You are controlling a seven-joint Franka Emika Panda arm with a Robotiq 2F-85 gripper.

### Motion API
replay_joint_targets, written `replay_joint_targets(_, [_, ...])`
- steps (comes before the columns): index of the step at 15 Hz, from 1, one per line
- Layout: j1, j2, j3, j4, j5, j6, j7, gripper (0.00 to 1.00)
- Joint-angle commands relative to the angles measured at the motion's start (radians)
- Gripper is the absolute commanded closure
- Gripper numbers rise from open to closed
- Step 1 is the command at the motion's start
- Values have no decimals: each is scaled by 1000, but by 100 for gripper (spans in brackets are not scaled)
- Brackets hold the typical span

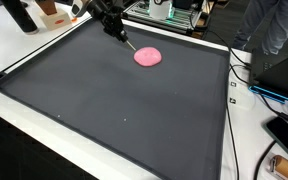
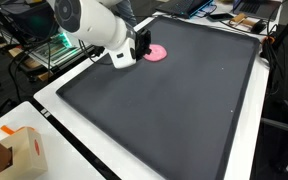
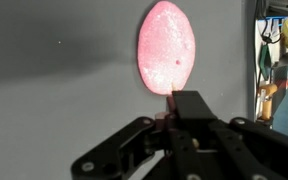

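The end effector (image 3: 172, 116) has its fingers narrow, pinching a thin stick (image 1: 128, 43), so that the tip points down to the pink lump (image 1: 147, 57). The lump lies flat near one edge of the dark mat (image 1: 114, 110), which probably protects the tabletop (image 1: 9, 60).

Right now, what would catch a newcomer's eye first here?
The bright pink blob, lying alone near one edge of a big dark mat. Next comes the bulky white arm, whose black gripper hangs right beside the blob; the wrist view looks down on it at a slant.
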Motion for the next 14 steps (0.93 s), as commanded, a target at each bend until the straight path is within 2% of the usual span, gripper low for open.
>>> replay_joint_targets(1, [9, -7, 6, -1, -16, 26, 32, 97])
replay_joint_targets(7, [34, -27, 17, 10, -62, 52, 99, 97])
replay_joint_targets(14, [73, -75, 44, 33, -195, 71, 236, 97])
